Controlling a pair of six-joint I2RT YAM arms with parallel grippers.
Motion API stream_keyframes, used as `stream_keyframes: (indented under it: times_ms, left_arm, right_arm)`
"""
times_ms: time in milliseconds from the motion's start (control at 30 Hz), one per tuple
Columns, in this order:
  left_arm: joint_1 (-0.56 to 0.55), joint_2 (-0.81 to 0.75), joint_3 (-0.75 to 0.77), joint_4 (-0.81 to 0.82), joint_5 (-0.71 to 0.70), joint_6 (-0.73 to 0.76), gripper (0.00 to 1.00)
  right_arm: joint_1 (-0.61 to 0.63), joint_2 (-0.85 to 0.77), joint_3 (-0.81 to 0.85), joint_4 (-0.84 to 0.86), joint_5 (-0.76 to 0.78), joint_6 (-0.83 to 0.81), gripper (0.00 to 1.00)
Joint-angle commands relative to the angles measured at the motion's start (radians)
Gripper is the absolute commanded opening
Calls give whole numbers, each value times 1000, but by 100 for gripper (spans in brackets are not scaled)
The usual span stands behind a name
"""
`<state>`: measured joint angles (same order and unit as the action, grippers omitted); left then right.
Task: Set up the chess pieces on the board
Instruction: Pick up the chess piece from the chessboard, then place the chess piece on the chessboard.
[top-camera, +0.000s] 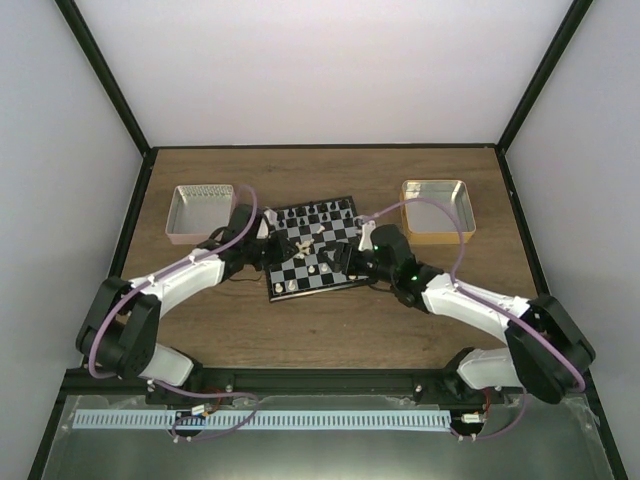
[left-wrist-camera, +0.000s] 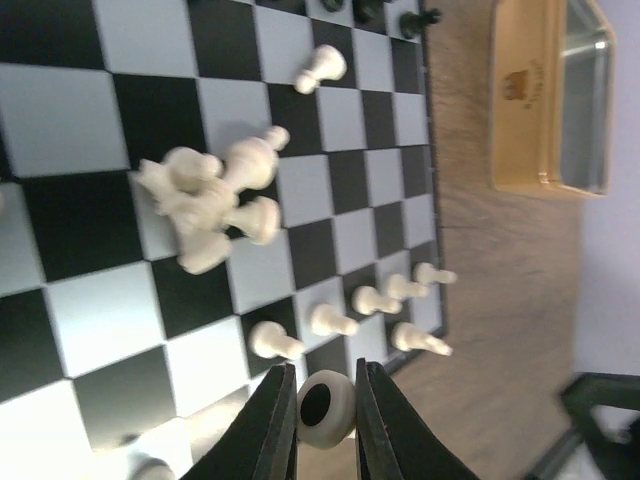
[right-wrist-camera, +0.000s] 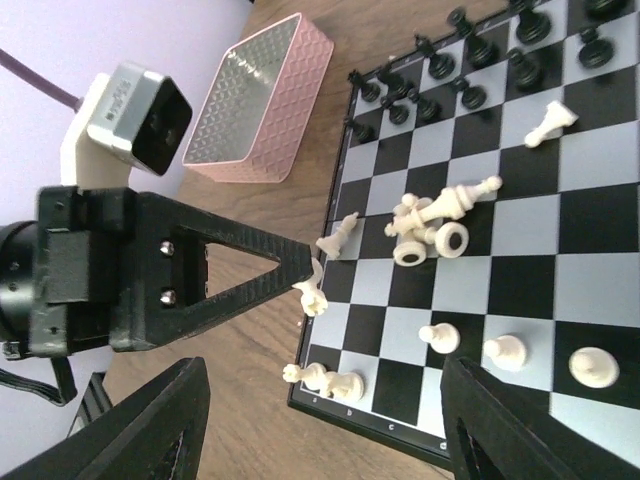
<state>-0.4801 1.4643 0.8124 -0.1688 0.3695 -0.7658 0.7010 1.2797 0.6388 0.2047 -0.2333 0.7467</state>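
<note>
Piece (left-wrist-camera: 338, 410) in left hand (left-wrist-camera: 325, 386), top hidden

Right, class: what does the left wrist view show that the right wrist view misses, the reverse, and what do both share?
Left wrist only: the gold tin beside the board. Right wrist only: the pink tray and the open right gripper. Both: the board, the heap of toppled cream pieces, and the left gripper shut on one cream piece.
</note>
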Motion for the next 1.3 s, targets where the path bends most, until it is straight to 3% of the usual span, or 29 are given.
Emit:
stream_keyframes:
  times_ms: [0, 267, 533, 900, 1267]
  left_arm:
    - [2, -46, -33, 147, 141, -164, 12]
    - [1, -94, -44, 203, 194, -248, 12]
    - [0, -92, -47, 219, 214, -266, 12]
    - [0, -88, -60, 229, 229, -285, 12]
    - [0, -82, -69, 247, 231, -290, 12]
  right_arm:
    - [31, 59, 40, 77, -66, 33, 64]
    - [47, 133, 93, 80, -72, 68, 55]
    - [47, 165, 129, 100, -82, 72, 54]
    - [48, 191, 140, 140, -81, 88, 27]
    - [48, 203, 144, 131, -77, 69, 12]
